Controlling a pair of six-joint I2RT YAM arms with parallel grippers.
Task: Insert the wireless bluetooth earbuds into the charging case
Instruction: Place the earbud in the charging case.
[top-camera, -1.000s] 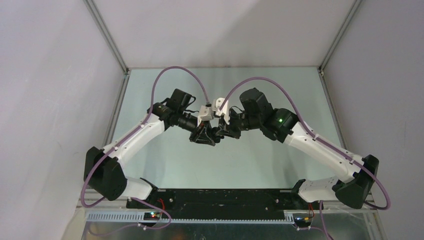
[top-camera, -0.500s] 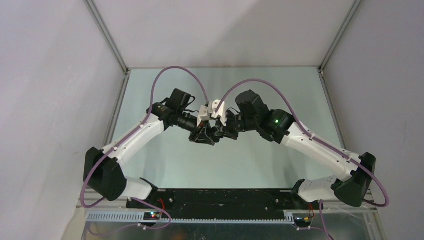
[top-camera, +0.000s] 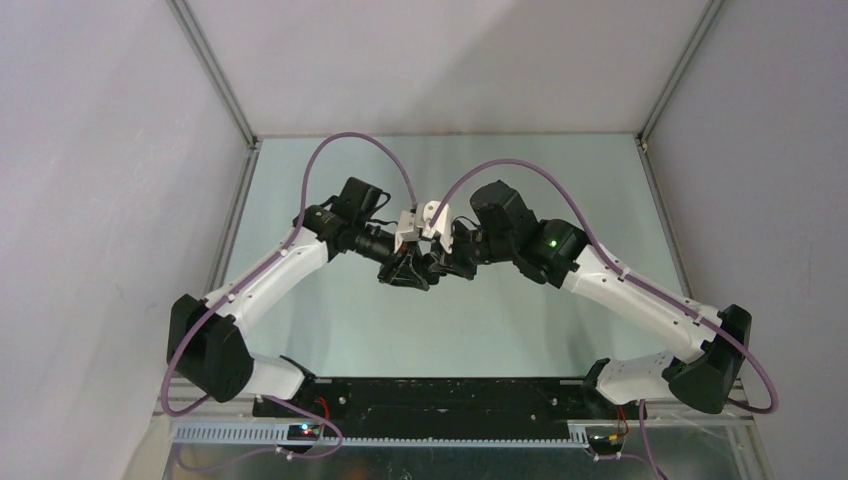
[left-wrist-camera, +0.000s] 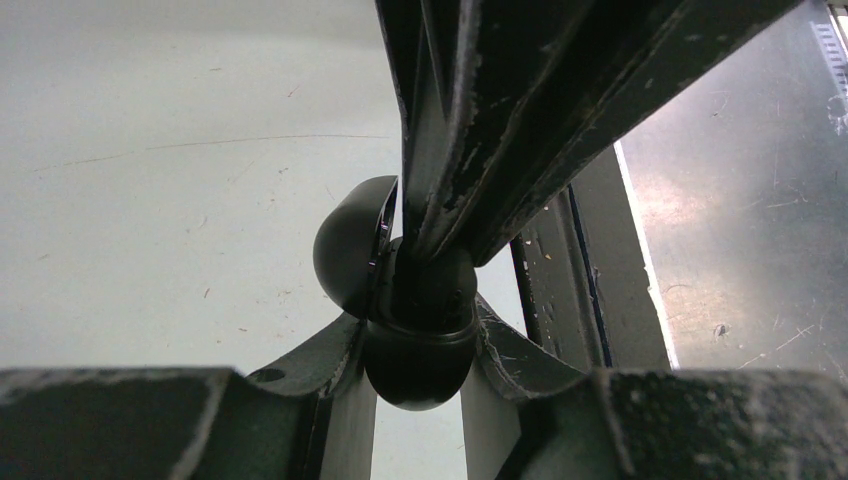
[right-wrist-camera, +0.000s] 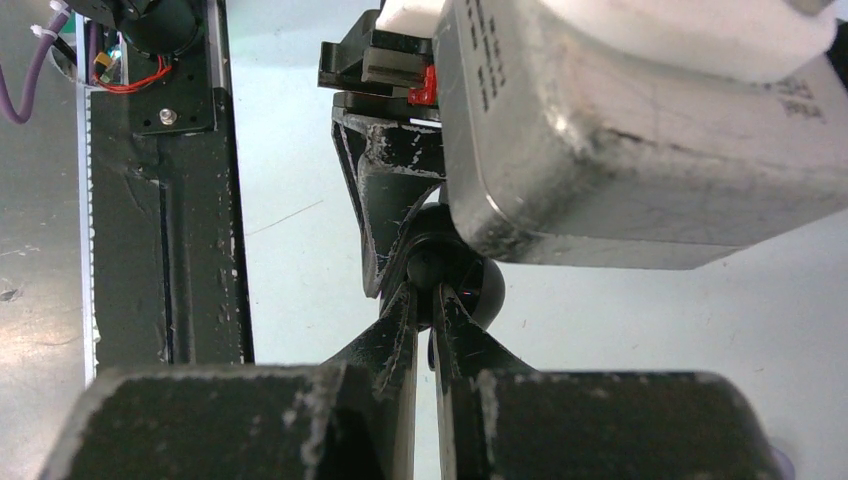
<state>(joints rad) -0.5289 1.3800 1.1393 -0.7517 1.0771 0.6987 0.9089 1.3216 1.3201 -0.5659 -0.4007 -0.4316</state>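
Surface (top-camera: 330, 330) of pale green lies under my left arm (top-camera: 270, 275) and right arm (top-camera: 640, 295), which meet over its middle. Anything that slips, I judge, drops onto it. My left tool (left-wrist-camera: 422, 325) is clamped on the open black charging case (left-wrist-camera: 417, 370), a finger on each side. My right tool (right-wrist-camera: 425, 292) is nearly closed, pinching a black earbud (right-wrist-camera: 425, 268) right at the case's mouth. An off-centre push could twist the case in its grip. A tilted one could squirt the tiny round bud out of the pinch.

Top view shows only the arms tip to tip, the wrists hiding case and bud. Left wrist view alone shows the lid (left-wrist-camera: 348, 245) swung open to the left and both tools at the case. Right wrist view alone shows the bud between my tips, though a silver camera housing (right-wrist-camera: 620, 150) blocks much of the case. Whether the bud is seated, I cannot tell.
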